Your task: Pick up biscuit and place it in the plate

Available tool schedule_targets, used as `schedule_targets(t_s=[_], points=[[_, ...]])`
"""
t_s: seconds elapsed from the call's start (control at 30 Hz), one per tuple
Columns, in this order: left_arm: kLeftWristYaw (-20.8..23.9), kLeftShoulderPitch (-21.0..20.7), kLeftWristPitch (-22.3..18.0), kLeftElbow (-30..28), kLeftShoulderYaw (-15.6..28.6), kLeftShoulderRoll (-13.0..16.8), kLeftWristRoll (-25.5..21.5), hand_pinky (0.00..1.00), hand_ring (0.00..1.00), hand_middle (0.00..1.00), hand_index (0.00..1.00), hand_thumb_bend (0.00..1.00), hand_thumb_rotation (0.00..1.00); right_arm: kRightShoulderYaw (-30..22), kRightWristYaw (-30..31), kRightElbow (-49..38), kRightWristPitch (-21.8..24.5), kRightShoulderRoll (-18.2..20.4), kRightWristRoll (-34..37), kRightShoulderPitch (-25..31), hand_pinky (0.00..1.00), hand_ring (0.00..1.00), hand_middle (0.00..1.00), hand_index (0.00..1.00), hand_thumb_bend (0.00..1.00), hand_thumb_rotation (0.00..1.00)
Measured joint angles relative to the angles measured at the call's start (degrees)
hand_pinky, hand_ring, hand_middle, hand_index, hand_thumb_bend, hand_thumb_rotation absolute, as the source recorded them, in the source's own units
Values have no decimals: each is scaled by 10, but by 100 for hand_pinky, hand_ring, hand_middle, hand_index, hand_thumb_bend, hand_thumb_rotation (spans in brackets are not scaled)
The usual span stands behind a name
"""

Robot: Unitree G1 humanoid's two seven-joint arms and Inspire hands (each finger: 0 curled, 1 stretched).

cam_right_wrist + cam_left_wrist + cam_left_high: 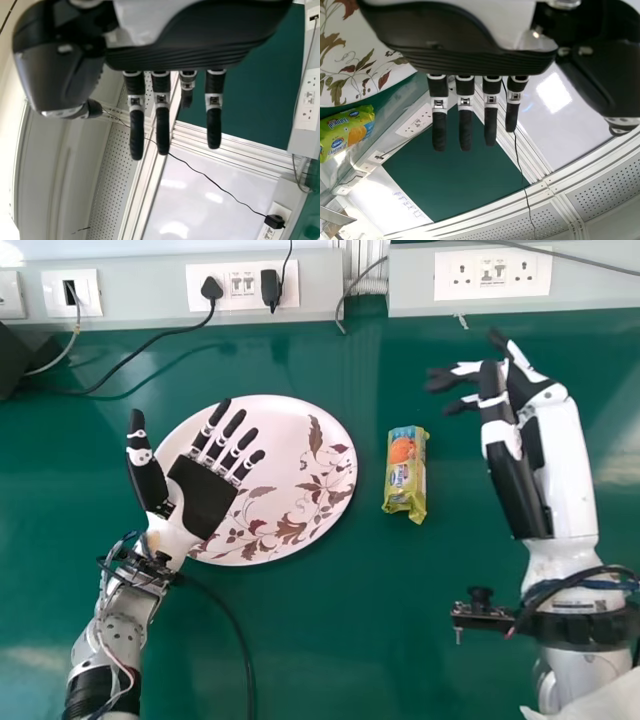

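Far left, you've got a dark box point(22, 360) cut off by the head view's edge; can't tell what it is. A black cable point(150, 342) runs from beside it to the wall sockets point(242, 285).

Next, left hand point(200, 498): palm faces the camera, fingers straight and spread, thumb out, wide open, no hold on anything. It's over the left part of the plate point(290, 430) and hides some of the rim there. You can't tell if hand and plate touch. Left forearm runs off the bottom edge. Left wrist view crops the plate too.

Right of the plate, apart from it: the biscuit point(405, 470), in its pack, lying on the table point(330, 640). You see all of it in the head view; the left wrist view cuts off one end.

Right hand point(518, 480) is right of the biscuit, apart from it, holding nothing. Fingers overlap in the head view, so spread is hard to read; right wrist view gives you them extended, one looking shorter. Can't make out its height over the table. Something white in the bottom right corner, partly cropped, unclear.
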Motion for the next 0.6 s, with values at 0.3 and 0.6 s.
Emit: schedule_targets(t_s=[0.3,0.6], points=[[-1,-1,-1,1,0,1,0,55,68,77,85,98,61,-3,-1,-15,15,-3,-25,-14,49,59,62,50,52,9],[-1,-1,-1,1,0,2,0,56,69,78,85,99,64,-9,13,-33,36,-25,-73,-28,49,59,62,50,52,9]])
